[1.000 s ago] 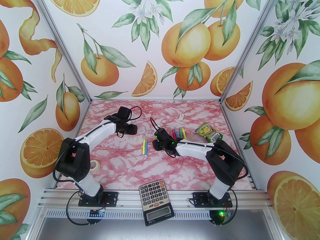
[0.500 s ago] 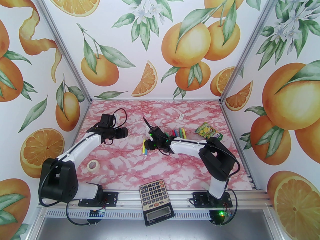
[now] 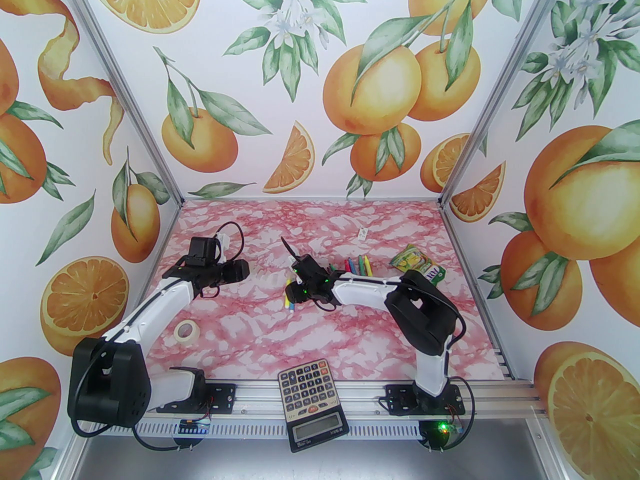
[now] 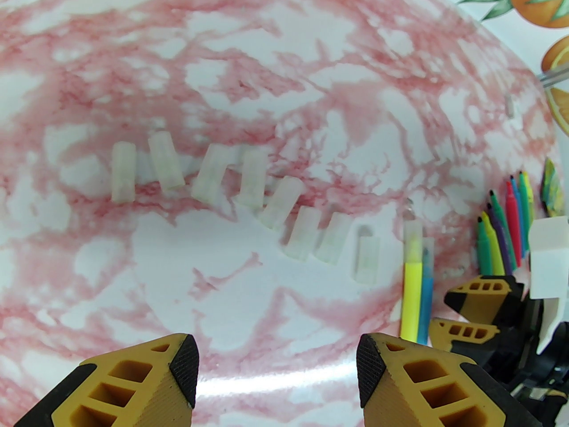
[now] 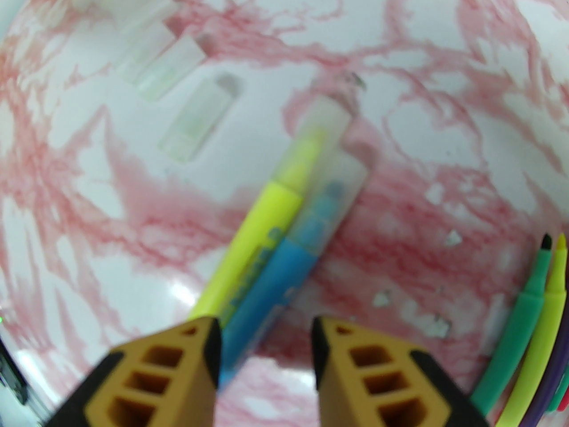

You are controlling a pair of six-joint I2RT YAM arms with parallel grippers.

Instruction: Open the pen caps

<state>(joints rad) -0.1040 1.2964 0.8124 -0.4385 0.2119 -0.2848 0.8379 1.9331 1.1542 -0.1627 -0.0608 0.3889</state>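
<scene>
A yellow pen [image 5: 266, 211] and a blue pen [image 5: 284, 265] lie side by side mid-table, each with a clear cap [image 5: 326, 118] on its tip. My right gripper [image 5: 266, 354] is open just over their rear ends, and the blue pen's tail lies between the fingers, close to the left one. Several loose clear pen caps [image 4: 253, 178] lie in a curved row on the table. My left gripper [image 4: 278, 367] hangs open above bare table, in front of that row, holding nothing. Several uncapped pens [image 3: 359, 265] lie bunched behind the right arm.
A green-yellow snack pouch [image 3: 417, 264] lies at the right, past the uncapped pens. A tape roll [image 3: 187, 330] sits near the left arm and a calculator [image 3: 312, 403] rests on the front rail. A small white tag [image 3: 362, 233] lies near the back.
The left arm has drawn back to the left, away from the middle. The right gripper has moved left and come down over the rear ends of the yellow and blue pens.
</scene>
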